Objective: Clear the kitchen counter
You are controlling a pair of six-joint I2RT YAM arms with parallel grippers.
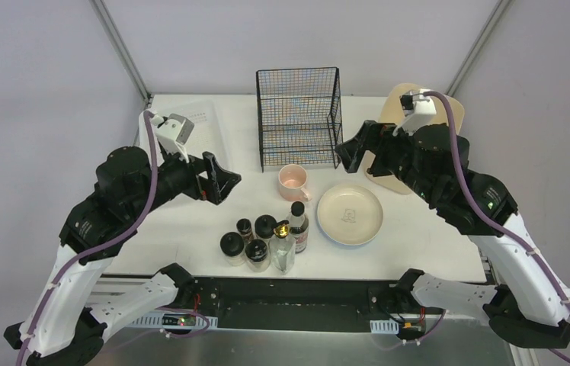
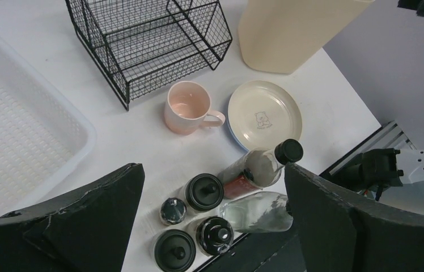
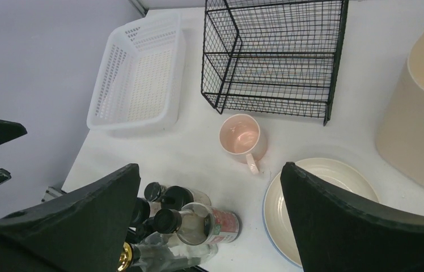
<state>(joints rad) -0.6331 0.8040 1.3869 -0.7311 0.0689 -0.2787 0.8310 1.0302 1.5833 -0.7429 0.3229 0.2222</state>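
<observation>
The white kitchen counter point(image 1: 190, 229) holds a pink mug point(image 1: 293, 181), a cream plate point(image 1: 350, 214) and a cluster of bottles and black-lidded jars point(image 1: 267, 240) near its front edge. My left gripper point(image 1: 225, 179) is open and empty, raised left of the mug. In the left wrist view point(image 2: 212, 170) it hangs above the jars point(image 2: 204, 191). My right gripper point(image 1: 347, 156) is open and empty, raised beside the rack's right front corner. In the right wrist view point(image 3: 210, 170) it hangs above the mug point(image 3: 241, 136) and the plate point(image 3: 334, 170).
A black wire rack point(image 1: 299, 114) stands at the back centre. A translucent white plastic tray point(image 1: 206, 126) lies at the back left, partly behind my left arm. A tall cream container point(image 1: 453, 114) stands at the back right behind my right arm.
</observation>
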